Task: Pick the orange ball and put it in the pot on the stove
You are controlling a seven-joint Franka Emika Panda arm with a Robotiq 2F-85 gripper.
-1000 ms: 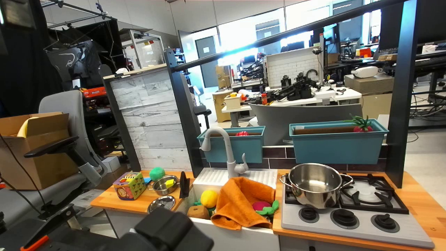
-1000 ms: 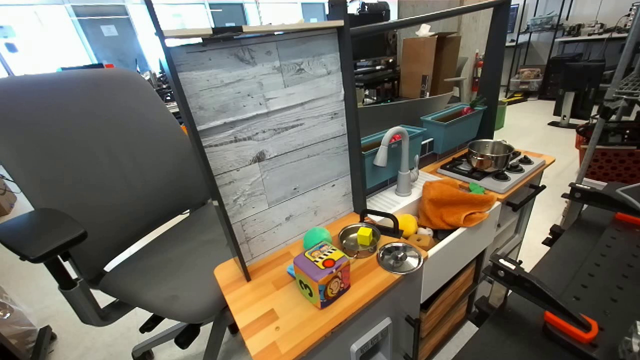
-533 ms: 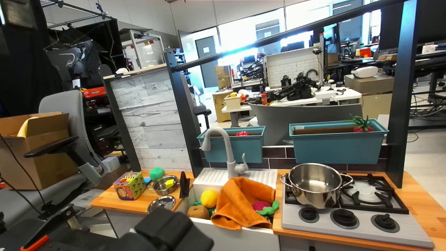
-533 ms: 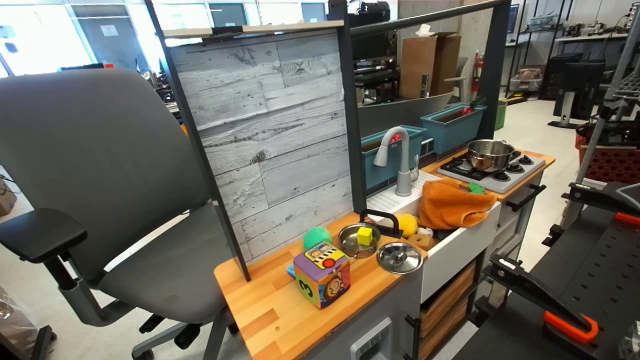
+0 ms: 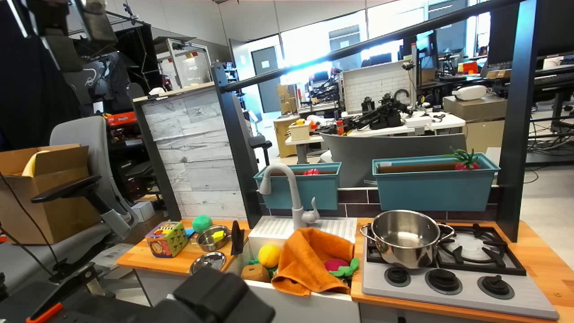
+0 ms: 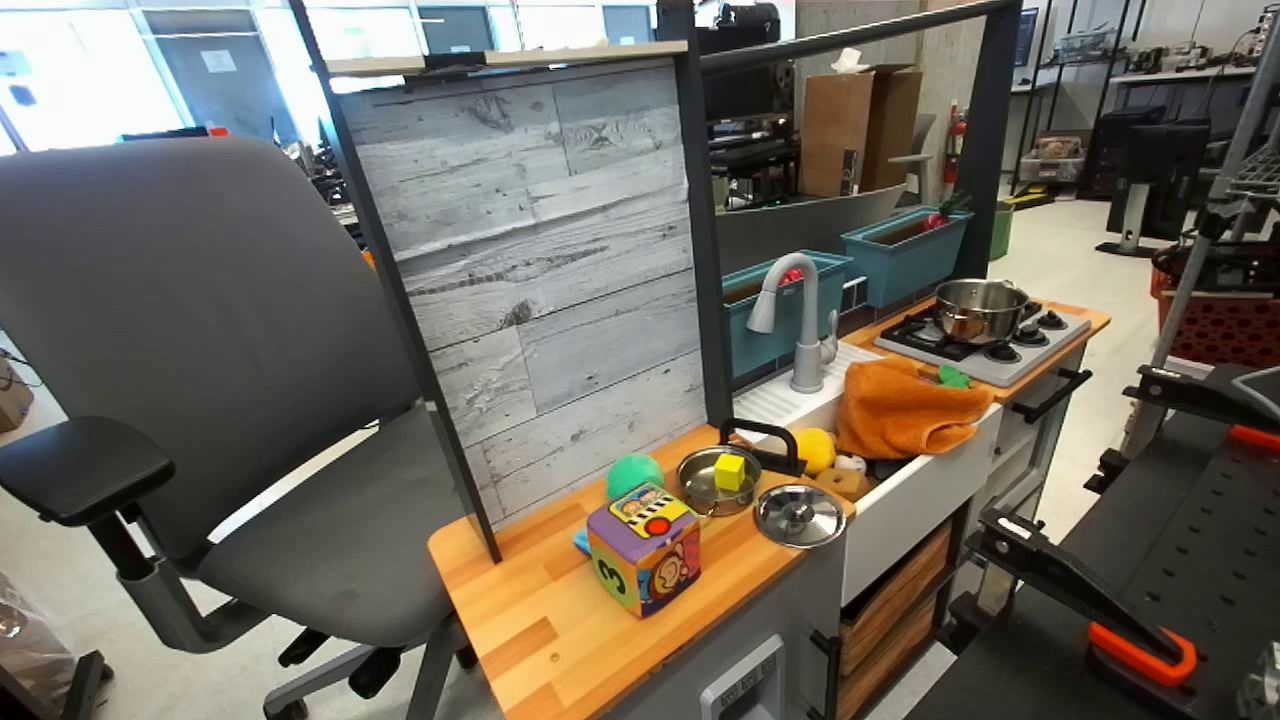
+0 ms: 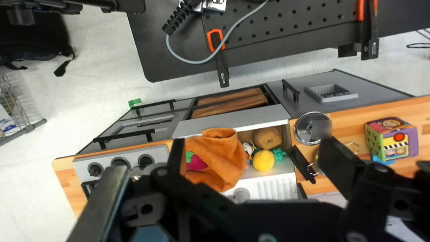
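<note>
No plainly orange ball shows; a round yellow ball lies in the white sink among toys. It also shows in an exterior view and in the wrist view. The steel pot stands without a lid on the stove; it also shows in an exterior view. In the wrist view my gripper is open and empty, high above the counter, with the ball between its fingers in the picture but far below. The left finger hides most of the pot there. A blurred gripper part shows at an exterior view's upper left.
An orange towel drapes over the sink beside the ball. A grey faucet rises behind the sink. A lid, a small pan with a yellow cube, a plush cube and a green ball sit on the counter.
The gripper has come further into an exterior view at the upper left, moving right and down in the picture. The ball, towel and pot have not moved.
</note>
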